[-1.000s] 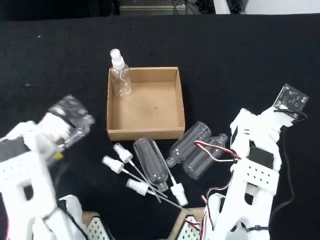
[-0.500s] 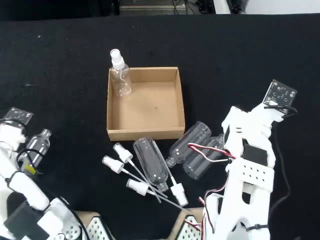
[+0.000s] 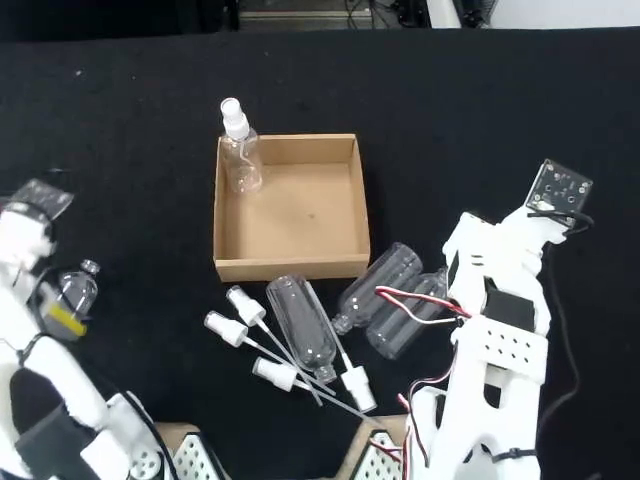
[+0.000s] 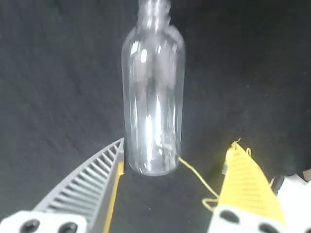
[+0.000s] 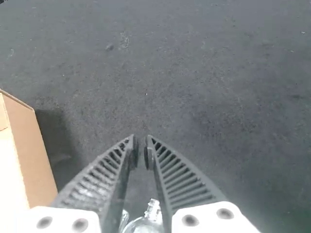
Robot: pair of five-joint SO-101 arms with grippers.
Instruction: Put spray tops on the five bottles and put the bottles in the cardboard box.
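Five bottles (image 3: 300, 325), four loose tops (image 3: 245, 302), one box (image 3: 290, 268).
Left gripper (image 4: 178, 144) splayed around one bottle (image 4: 153, 97); right gripper (image 5: 141, 141) clenched empty.

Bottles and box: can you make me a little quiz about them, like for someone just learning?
1. True or false: one bottle with a spray top stands in the box.
2. How many loose spray tops lie on the table?
3. The bare bottle at the left hand has: A) a spray top, B) no top.
Key: 1 true; 2 four; 3 B.
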